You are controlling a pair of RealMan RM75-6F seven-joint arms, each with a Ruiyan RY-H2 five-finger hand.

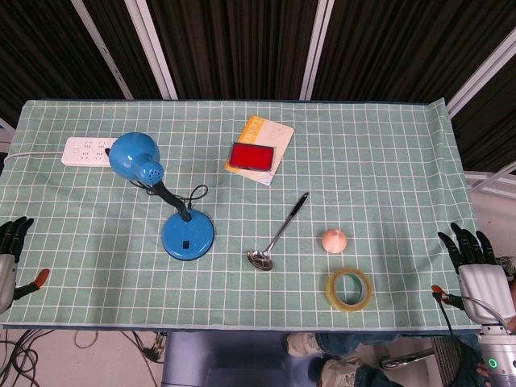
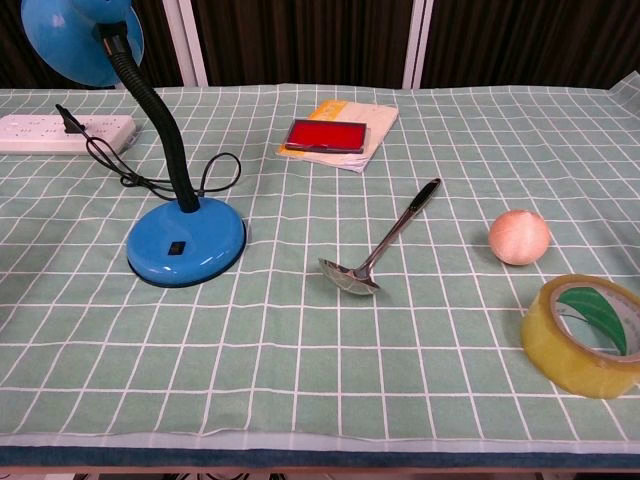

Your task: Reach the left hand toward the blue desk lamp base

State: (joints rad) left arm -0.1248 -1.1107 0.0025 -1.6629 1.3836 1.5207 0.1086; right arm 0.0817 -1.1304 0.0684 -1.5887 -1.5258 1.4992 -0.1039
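The blue desk lamp stands on the left half of the table, its round base (image 1: 188, 235) (image 2: 186, 243) flat on the green checked cloth. A black gooseneck rises to the blue shade (image 1: 135, 156) (image 2: 80, 35). My left hand (image 1: 10, 252) sits at the far left edge of the head view, well left of the base, fingers apart and holding nothing. Off the table's right edge is my right hand (image 1: 476, 262), fingers spread and empty. Neither hand appears in the chest view.
A white power strip (image 1: 86, 151) lies at the back left with the lamp's black cord (image 2: 150, 180) plugged in. A red case on a yellow booklet (image 1: 252, 156), a metal ladle (image 1: 278, 234), a peach ball (image 1: 334, 240) and a tape roll (image 1: 348, 289) lie right of the lamp.
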